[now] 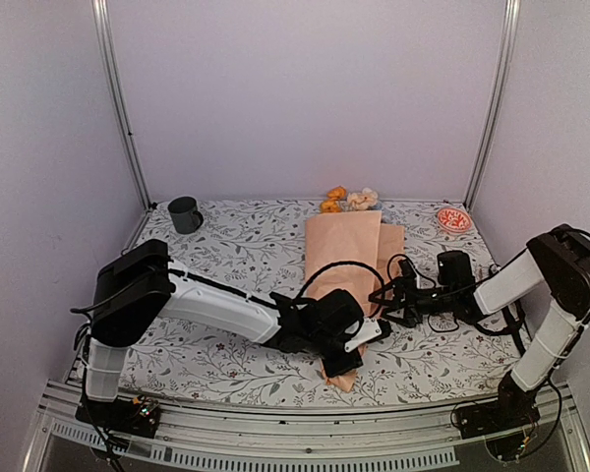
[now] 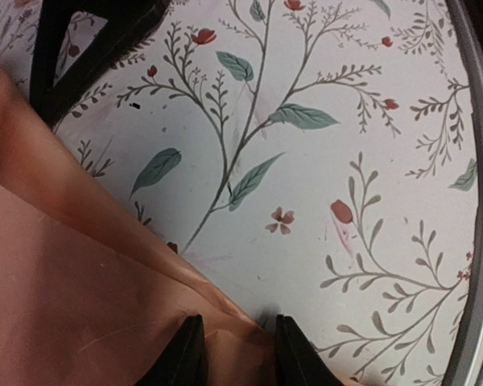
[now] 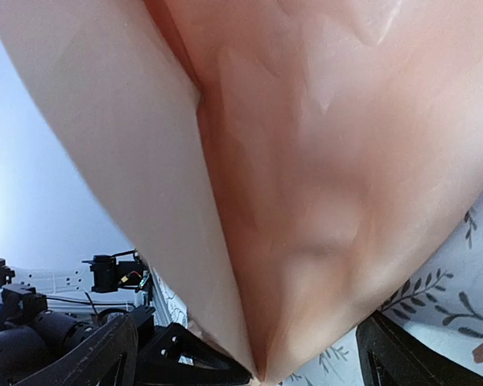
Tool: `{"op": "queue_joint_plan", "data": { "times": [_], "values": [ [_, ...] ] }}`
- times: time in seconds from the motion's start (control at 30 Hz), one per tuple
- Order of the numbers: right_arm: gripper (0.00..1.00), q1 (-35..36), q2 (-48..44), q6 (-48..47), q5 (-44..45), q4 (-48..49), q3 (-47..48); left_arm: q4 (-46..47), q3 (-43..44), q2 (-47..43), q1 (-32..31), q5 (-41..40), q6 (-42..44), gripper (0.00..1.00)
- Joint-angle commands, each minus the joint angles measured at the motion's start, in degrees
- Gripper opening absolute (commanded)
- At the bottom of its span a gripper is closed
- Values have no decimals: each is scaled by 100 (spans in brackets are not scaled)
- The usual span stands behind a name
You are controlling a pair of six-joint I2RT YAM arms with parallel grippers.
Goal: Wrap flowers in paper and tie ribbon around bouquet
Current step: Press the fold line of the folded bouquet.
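The paper (image 1: 342,251) lies rolled as a peach-orange cone around the flowers (image 1: 349,200), whose orange and white blooms stick out of its far, wide end. This bouquet runs from the back of the table toward me. My left gripper (image 1: 349,344) is part open at the cone's narrow near end; in the left wrist view a fold of the paper (image 2: 64,281) lies between its fingertips. My right gripper (image 1: 385,295) is at the cone's right edge, open wide. A pointed fold of the paper (image 3: 306,161) hangs between its spread fingers (image 3: 105,354). The ribbon does not show.
A grey mug (image 1: 185,213) stands at the back left. At the back right there is a small round red-and-white thing (image 1: 454,219). The floral table cover (image 1: 236,246) spreads under everything, with walls on three sides and the metal rail (image 1: 275,447) at the near edge.
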Motion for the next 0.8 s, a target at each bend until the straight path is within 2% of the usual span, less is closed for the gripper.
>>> {"op": "queue_joint_plan", "data": {
  "times": [0.0,0.1,0.37,0.43,0.47,0.57,0.63,0.67,0.7,0.77],
  "values": [
    [96,34,-33,592,-367,1707,-427,-574,-221,255,120,143,38,31],
    [96,91,194,794,-309,2019,-432,-581,-225,260,137,136,41,31],
    [91,403,814,921,-122,2062,167,-636,-216,278,142,125,45,31],
    [85,452,829,942,-27,1998,222,-629,-220,276,149,132,46,31],
    [77,461,858,957,0,1939,261,-622,-220,281,147,142,51,31],
    [42,463,960,947,55,1782,352,-601,-210,274,156,130,51,31],
    [23,463,982,924,110,1705,354,-551,-213,220,167,129,46,31],
    [7,467,976,875,140,1634,366,-511,-217,175,179,117,46,31],
    [1,463,958,840,174,1528,380,-462,-216,116,184,90,39,31],
    [1,454,939,718,221,1267,470,-306,-206,-42,209,78,33,34]
  ]
}}
